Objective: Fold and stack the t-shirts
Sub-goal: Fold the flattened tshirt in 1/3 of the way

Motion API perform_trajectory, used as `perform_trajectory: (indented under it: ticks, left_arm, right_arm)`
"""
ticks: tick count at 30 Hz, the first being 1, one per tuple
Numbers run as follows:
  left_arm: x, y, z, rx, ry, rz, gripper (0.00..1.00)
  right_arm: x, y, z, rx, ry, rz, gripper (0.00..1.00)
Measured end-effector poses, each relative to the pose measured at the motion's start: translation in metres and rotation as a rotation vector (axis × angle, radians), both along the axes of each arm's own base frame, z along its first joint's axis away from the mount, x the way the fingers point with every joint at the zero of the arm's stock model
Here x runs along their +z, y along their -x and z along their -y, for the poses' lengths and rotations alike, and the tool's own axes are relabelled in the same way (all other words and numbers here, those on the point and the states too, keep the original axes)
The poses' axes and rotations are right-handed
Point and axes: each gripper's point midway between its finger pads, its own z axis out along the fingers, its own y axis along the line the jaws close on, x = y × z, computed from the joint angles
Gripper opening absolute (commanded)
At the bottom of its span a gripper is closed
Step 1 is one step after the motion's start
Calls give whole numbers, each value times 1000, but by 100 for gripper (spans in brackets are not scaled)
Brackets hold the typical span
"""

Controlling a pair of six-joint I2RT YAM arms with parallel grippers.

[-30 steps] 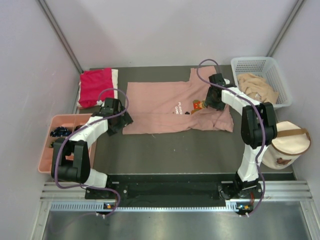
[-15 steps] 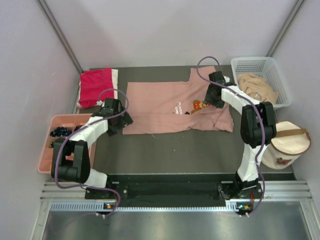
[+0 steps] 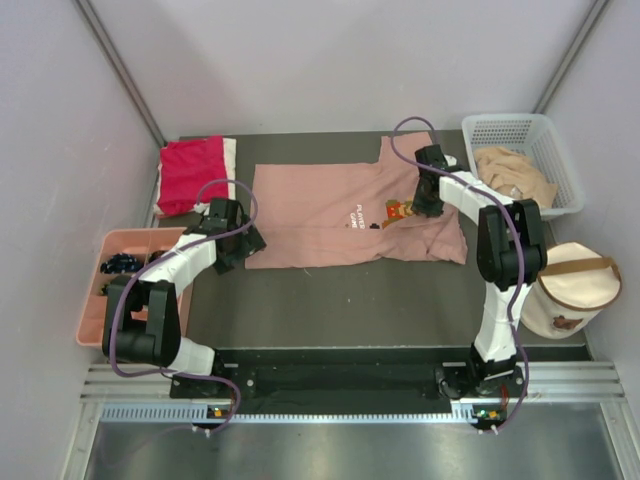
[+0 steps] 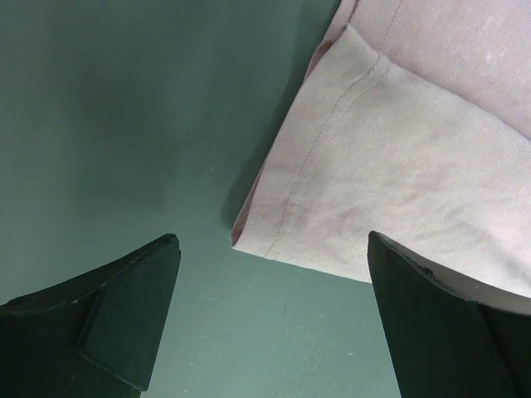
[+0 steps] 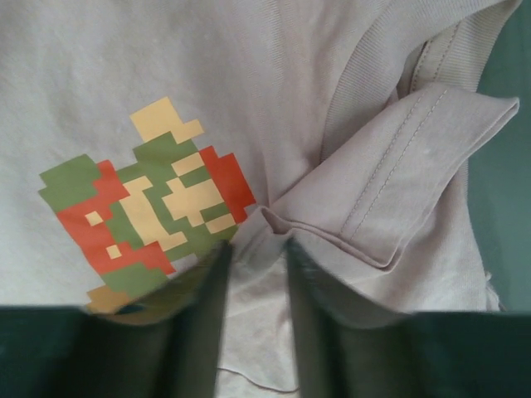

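A dusty-pink t-shirt (image 3: 320, 205) lies spread on the dark table, its pixel-art print (image 3: 398, 210) and small white text at the right. My right gripper (image 3: 420, 203) is shut on a bunched fold of this shirt just beside the print (image 5: 149, 211); cloth fills the narrow gap between the fingers (image 5: 257, 249). My left gripper (image 3: 245, 243) is open and empty, low over the table at the shirt's near left corner (image 4: 348, 182). A folded red t-shirt (image 3: 190, 172) lies on a white one (image 3: 231, 160) at the far left. A tan one (image 3: 512, 172) sits in the basket.
A white mesh basket (image 3: 470, 125) stands at the far right. A round cream bag with a brown strap (image 3: 578, 290) sits near right. A pink tray (image 3: 125, 240) with dark small items lies at the left edge. Grey walls enclose the table.
My right gripper has shifted slightly left along the shirt, toward the pixel print. The left arm has not moved.
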Motion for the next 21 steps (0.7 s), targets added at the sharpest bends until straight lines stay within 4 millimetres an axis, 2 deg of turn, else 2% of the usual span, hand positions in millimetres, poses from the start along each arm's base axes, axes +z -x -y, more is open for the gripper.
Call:
perform_trajectory:
  ticks: [1, 4, 16, 21]
  left_arm:
    - [0, 0, 0, 0, 0, 0, 99]
    - [-1, 1, 0, 0, 0, -3, 99]
    - [-2, 2, 0, 0, 0, -7, 99]
    - [-2, 2, 0, 0, 0, -7, 99]
  right_arm:
    - [-1, 0, 1, 0, 1, -2, 13]
    - [-2, 0, 2, -1, 5, -5, 0]
    - [0, 0, 4, -5, 7, 0, 0]
    - [12, -2, 2, 1, -6, 17, 0]
